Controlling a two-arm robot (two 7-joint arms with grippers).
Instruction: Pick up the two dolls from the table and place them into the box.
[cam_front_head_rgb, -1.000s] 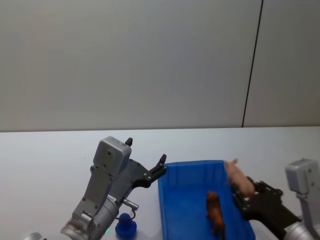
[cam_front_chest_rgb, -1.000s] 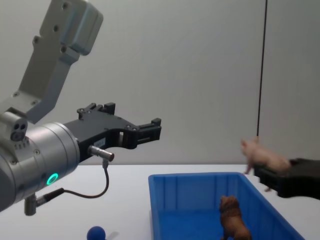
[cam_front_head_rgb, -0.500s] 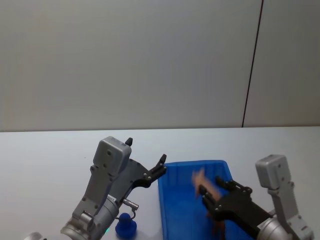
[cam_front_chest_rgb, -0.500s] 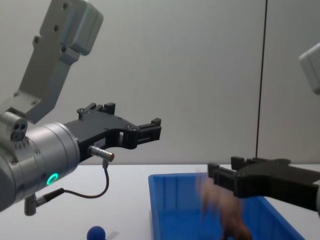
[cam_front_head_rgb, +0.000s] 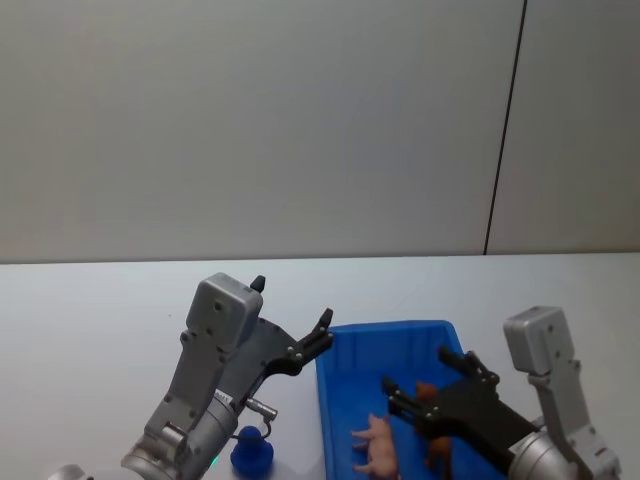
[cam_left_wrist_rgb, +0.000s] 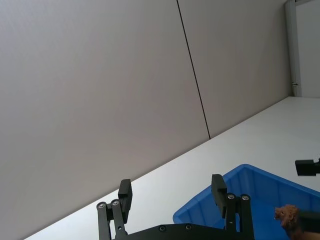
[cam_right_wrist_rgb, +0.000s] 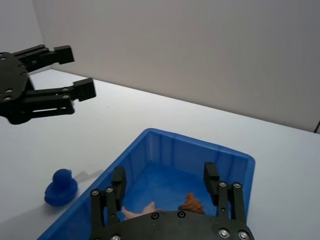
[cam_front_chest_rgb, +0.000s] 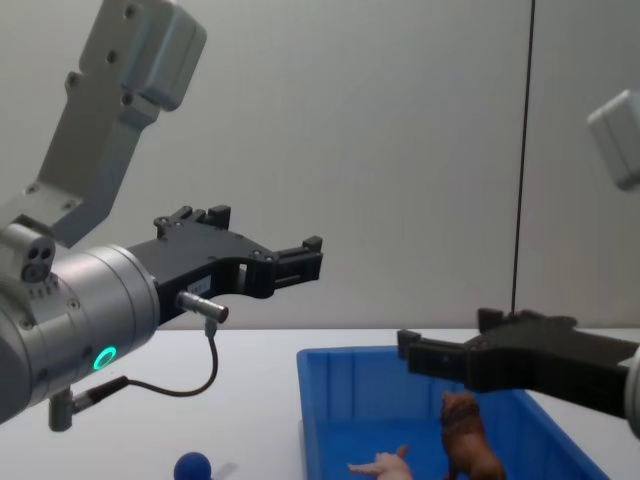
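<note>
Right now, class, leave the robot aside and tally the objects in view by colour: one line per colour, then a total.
Blue: 2 (box, duck-shaped toy)
Reddish-brown: 1 (dog doll, in the box)
Pink: 1 (pink doll, in the box)
Total: 4

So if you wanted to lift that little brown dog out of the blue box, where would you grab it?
Probably across the brown dog's trunk, coming straight down from above. It stands upright in the box with its back uppermost, and the tall walls would likely block a sideways approach.
</note>
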